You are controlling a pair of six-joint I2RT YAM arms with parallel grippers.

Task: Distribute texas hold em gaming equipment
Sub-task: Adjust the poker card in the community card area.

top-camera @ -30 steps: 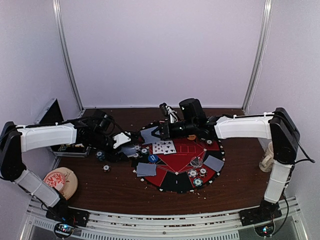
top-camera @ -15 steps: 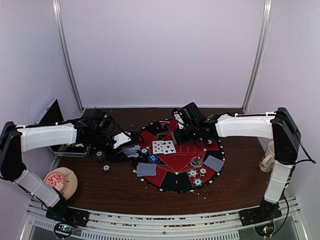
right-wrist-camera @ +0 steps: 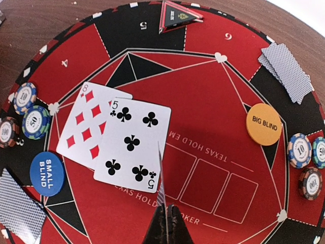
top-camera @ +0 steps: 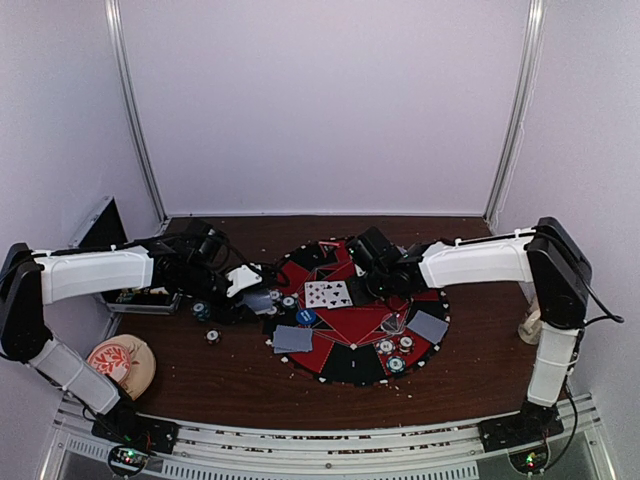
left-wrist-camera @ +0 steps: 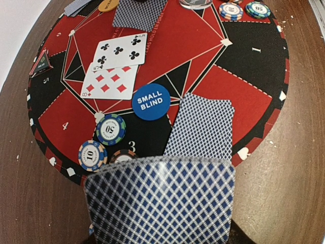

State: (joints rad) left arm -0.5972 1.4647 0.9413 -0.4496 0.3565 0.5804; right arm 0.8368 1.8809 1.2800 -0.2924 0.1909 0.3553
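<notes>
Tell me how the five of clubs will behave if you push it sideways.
The five of clubs lies flat, overlapping the eight of diamonds, so a push may drag that card too. It looks thin and light; on the mat it would probably slide, not roll.

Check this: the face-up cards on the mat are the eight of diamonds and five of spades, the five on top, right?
Wrong suit: it is the five of clubs, lying over the eight of diamonds, as the right wrist view shows.
</notes>
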